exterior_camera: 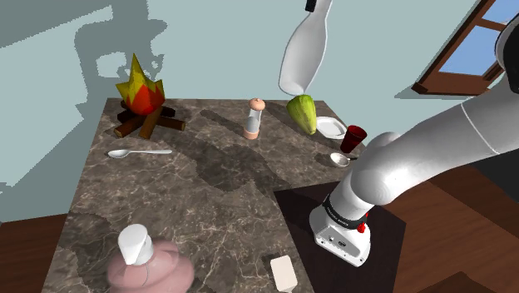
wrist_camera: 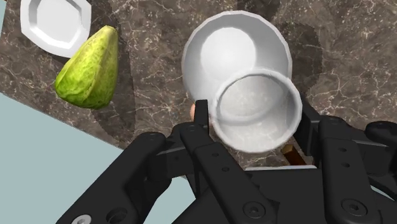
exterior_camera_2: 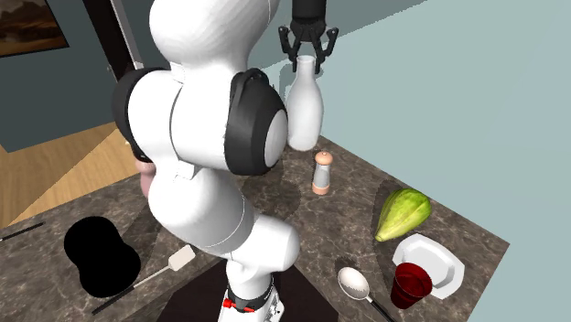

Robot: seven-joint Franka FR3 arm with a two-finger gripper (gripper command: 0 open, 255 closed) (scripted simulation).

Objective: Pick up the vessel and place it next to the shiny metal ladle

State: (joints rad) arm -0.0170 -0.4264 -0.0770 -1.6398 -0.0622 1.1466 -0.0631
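Vessel (exterior_camera: 303, 50), a white bottle-shaped vase, hangs upright high above the marble table (exterior_camera: 208, 200), at the top centre of the shoulder view. The black gripper (exterior_camera_2: 308, 57) is clamped on its neck, one finger either side of the rim, as the wrist view confirms (wrist_camera: 254, 118).

Step in hand, as judged: carry and lower. The target is taken to be the round-bowled metal ladle (exterior_camera: 339, 158) at the centre right of the shoulder view, just beside the red cup (exterior_camera: 354, 138). A slimmer spoon (exterior_camera: 137, 153) lies well apart at the centre left.

To do it well, keep the vase vertical and the grip firm. Descend only once it is over bare marble. Release when the base rests flat.

Room is tight around the ladle. The white plate (exterior_camera: 331, 127) and the green fruit (exterior_camera: 303, 114) stand above it in the frame, and the table edge and the arm's stand lie below and right. The open marble lies to the ladle's left, short of the shaker (exterior_camera: 255, 118). That side looks safest.
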